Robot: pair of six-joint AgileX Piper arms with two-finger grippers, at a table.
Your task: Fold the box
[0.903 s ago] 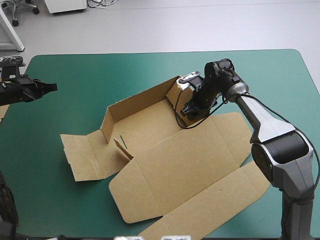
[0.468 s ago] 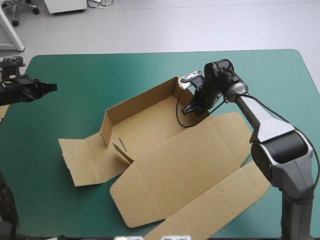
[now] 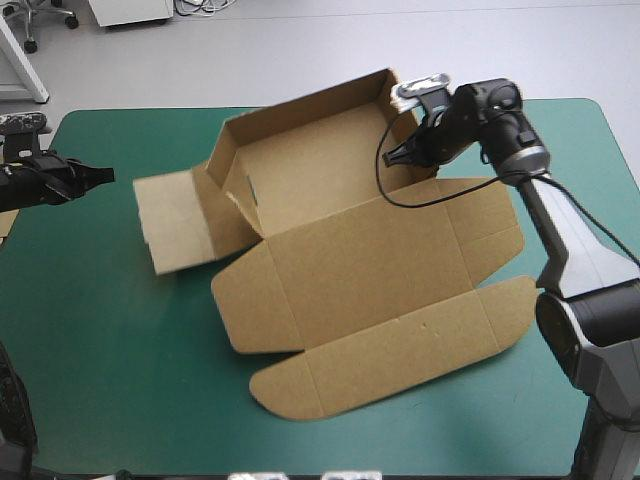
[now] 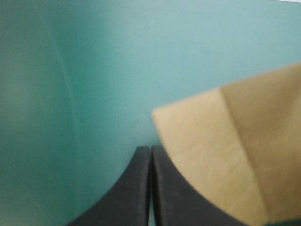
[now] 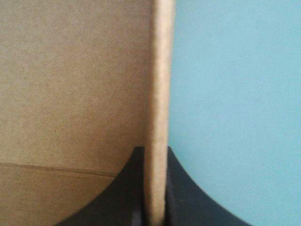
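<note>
The brown box point(image 3: 370, 270) lies in the middle of the table, its lid and flaps flat toward the near edge. Its far part, with walls raised, is tipped up off the cover. My right gripper point(image 3: 400, 155) is shut on the box at the top of its right end wall. In the right wrist view that wall's edge point(image 5: 159, 94) runs straight between the black fingers point(image 5: 176, 188). My left gripper point(image 3: 105, 177) hovers at the table's left side, shut and empty. In the left wrist view, a side flap point(image 4: 225, 155) lies just ahead of the left gripper point(image 4: 150, 149).
A strip of more brown board point(image 3: 4, 222) shows at the table's left edge. Bare teal-green cover point(image 3: 120, 380) stretches along the near left and the far right of the table.
My right gripper has shut on the box's right end wall and risen toward the far right. The tray part tipped up and the whole box slid farther back. The left arm stayed still.
</note>
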